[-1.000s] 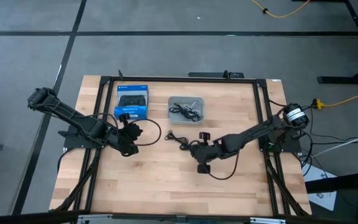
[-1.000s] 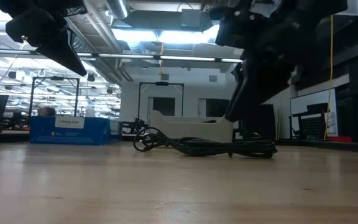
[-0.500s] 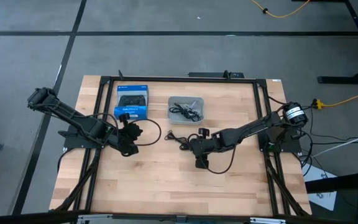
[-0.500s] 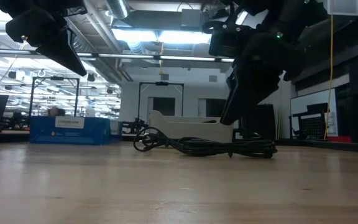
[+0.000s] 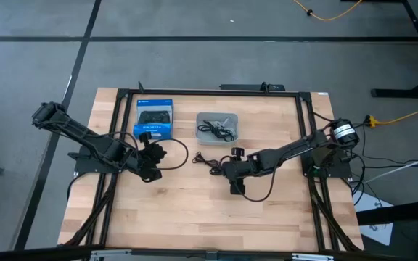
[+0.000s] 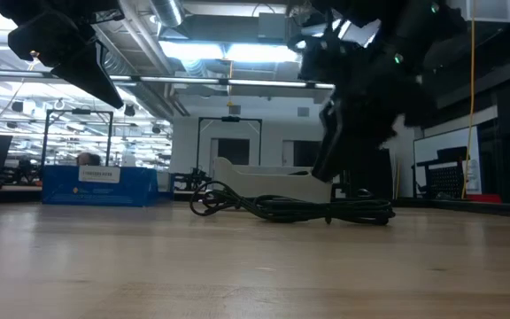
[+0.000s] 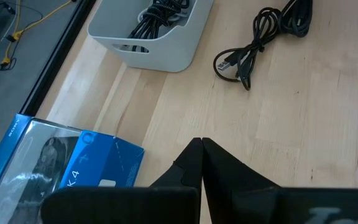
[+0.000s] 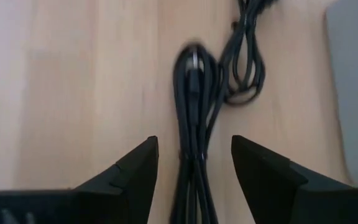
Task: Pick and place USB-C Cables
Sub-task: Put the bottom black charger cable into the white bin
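A loose black USB-C cable lies coiled on the wooden table, just near of a grey bin that holds more black cables. My right gripper hovers over the loose cable's right end, open, its fingers standing on either side of the cable without touching it. In the low view the right gripper hangs above the cable. My left gripper is shut and holds nothing, near of the blue box.
The blue box lies at the far left of the table, with the grey bin to its right. A black frame runs round the table. Bare wood lies toward the near edge.
My right gripper has moved toward the table's far edge and a little down, coming over the right end of the loose cable. The cable has stayed where it was.
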